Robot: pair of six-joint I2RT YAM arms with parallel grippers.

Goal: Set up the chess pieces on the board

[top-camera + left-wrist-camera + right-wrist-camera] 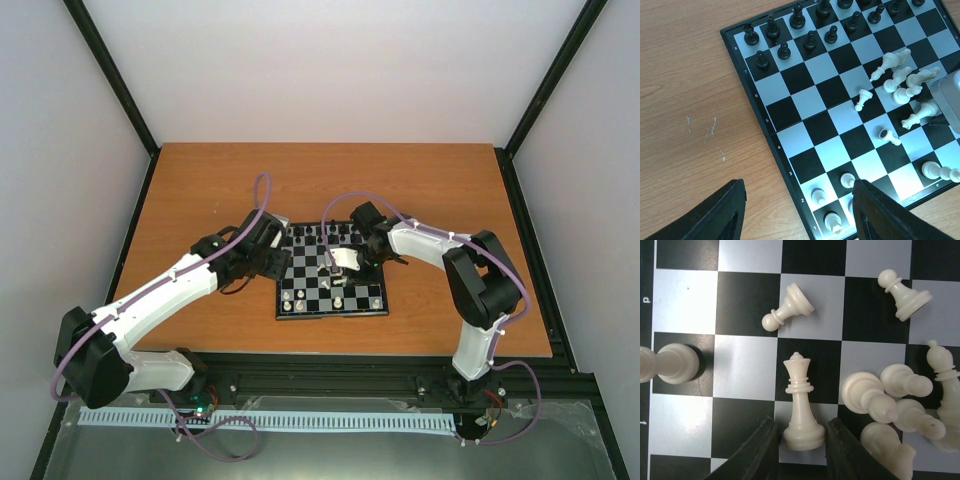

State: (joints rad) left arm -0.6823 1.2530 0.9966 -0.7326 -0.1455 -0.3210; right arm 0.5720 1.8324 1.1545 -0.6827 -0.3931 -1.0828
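The board [312,272] lies in the middle of the table. Black chess pieces [783,50] stand in two rows along its far edge. Several white ones lie toppled in a heap [900,80] on the right half. My right gripper [801,424] is shut on the base of a white queen [801,390], which lies on its side over the squares [747,365], beside the heap [875,395]. My left gripper [799,185] hangs open by the middle of the board's left edge, holding nothing. Four white pieces [818,195] stand at the board's near left corner.
Bare wooden table [200,190] surrounds the board. A toppled pawn [787,307] and another pawn [902,295] lie just beyond the queen. A white piece [670,364] stands at the left. Black frame posts [110,70] flank the table, and a rail runs along its near edge.
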